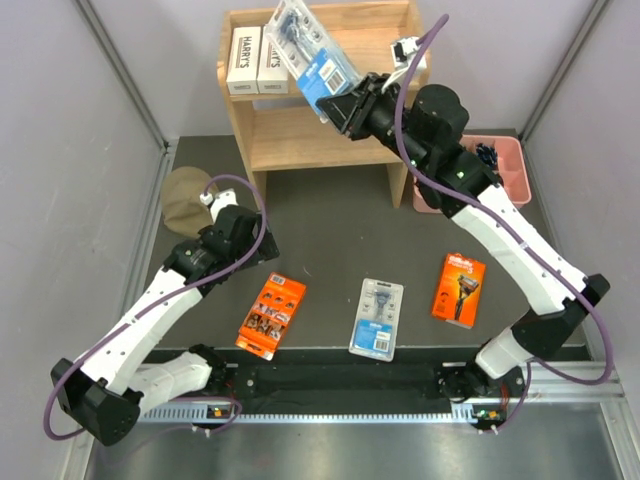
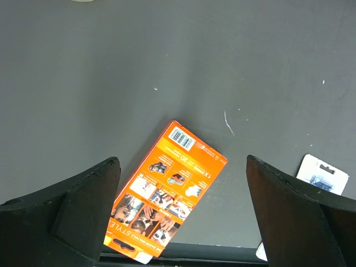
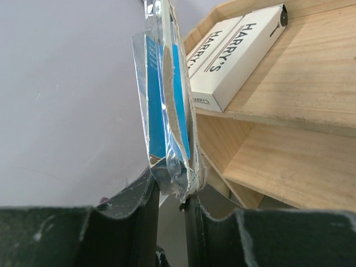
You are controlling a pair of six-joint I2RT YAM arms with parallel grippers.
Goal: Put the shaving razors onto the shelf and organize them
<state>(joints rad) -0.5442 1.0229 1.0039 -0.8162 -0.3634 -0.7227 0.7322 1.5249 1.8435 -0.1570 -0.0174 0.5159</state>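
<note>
My right gripper (image 1: 347, 104) (image 3: 171, 186) is shut on the bottom edge of a clear blister pack with a blue label (image 1: 312, 55) (image 3: 167, 100), held on edge above the top tier of the light-wood shelf (image 1: 330, 135) (image 3: 300, 161). Two white HARRY'S boxes (image 1: 256, 60) (image 3: 233, 55) lie side by side at the left of that tier. On the table lie an orange pack (image 1: 272, 317) (image 2: 167, 194), a second blister pack (image 1: 377, 318) (image 2: 322, 173) and another orange pack (image 1: 459, 289). My left gripper (image 1: 238, 238) (image 2: 182, 160) hangs open above the left orange pack, holding nothing.
A pink tray (image 1: 515, 170) with small dark items stands right of the shelf, under my right arm. A brown round pad (image 1: 185, 200) lies at the left wall. Grey walls close in both sides. A black rail (image 1: 340, 385) runs along the near edge.
</note>
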